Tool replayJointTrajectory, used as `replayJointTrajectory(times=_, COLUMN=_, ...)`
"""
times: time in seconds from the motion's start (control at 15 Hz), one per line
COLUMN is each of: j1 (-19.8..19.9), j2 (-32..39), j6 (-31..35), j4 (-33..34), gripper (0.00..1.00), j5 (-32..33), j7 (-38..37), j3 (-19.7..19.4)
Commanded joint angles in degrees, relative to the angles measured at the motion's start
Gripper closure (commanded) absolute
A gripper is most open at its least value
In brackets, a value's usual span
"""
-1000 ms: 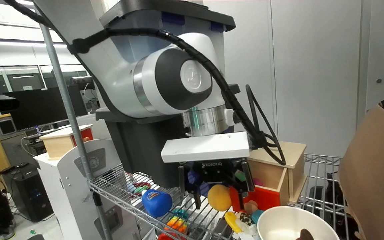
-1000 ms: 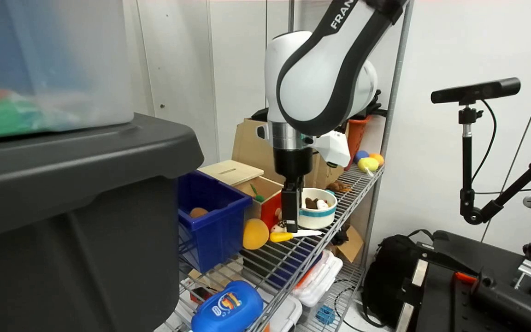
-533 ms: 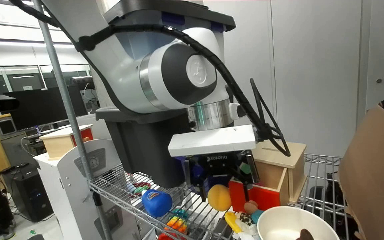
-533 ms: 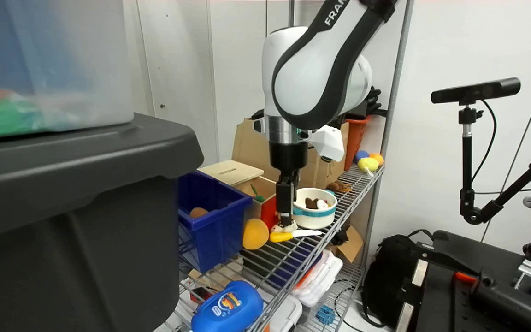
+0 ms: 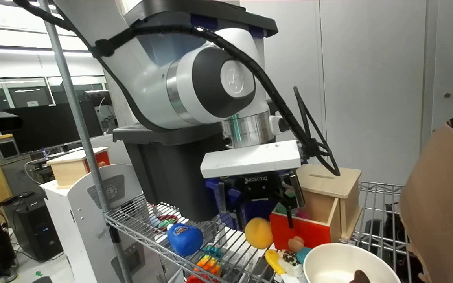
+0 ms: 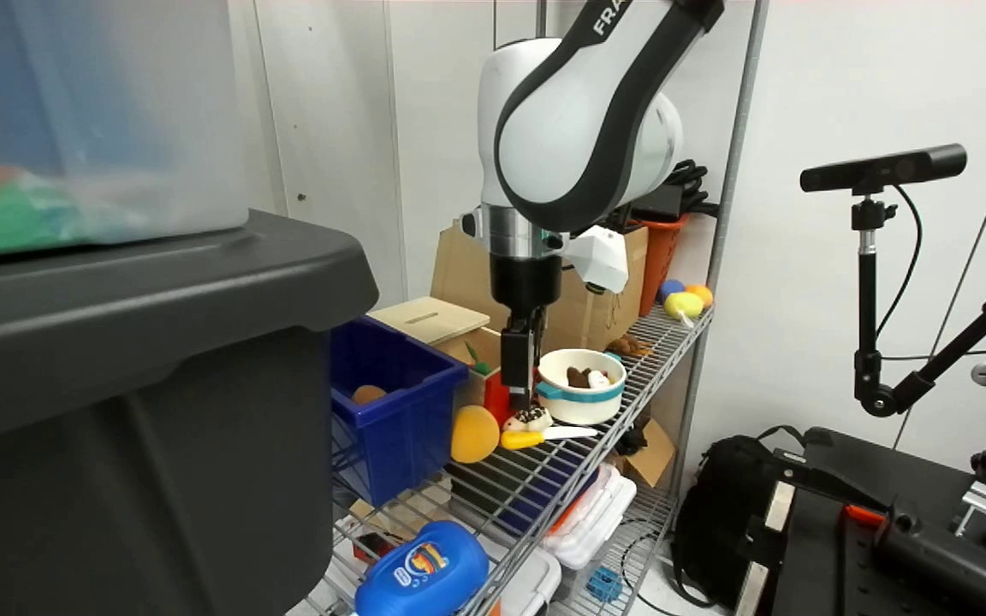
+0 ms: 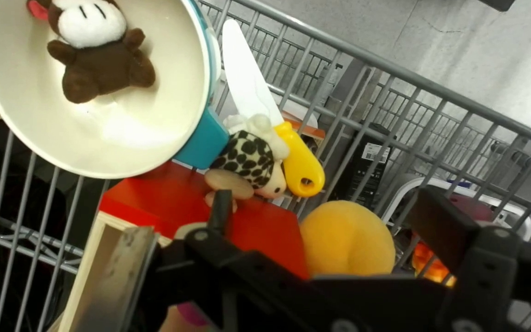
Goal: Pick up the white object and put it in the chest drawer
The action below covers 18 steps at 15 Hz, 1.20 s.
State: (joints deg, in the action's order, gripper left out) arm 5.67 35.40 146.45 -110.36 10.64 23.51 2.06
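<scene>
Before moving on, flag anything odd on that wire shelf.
A brown plush toy lies in the cream pot, odd since pots usually hold food. The red-fronted drawer stands open. I see no spill.

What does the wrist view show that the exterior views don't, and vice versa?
Wrist view only: the two dark lines on the white face of the brown plush in the bowl, and the white-labelled side of a black box lower down.
Exterior only, in both: the slotted wooden chest top, the blue bin, the robot arm.
Shared by all: the gripper, the red drawer front, the yellow round toy, that bowl.
</scene>
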Motion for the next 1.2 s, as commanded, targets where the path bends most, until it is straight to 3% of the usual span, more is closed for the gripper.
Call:
replayJointTrajectory(times=0.0, j1=1.01, j2=0.98, j6=0.18, j4=1.37, gripper=0.00, j5=-0.92, j7=1.62, j3=1.12)
replayJointTrajectory(times=1.13, j1=3.09, j2=2.82, j6=0.53, j4=-0.01, gripper=0.00, j5=-1.58, j7=1.30, j3=0.63)
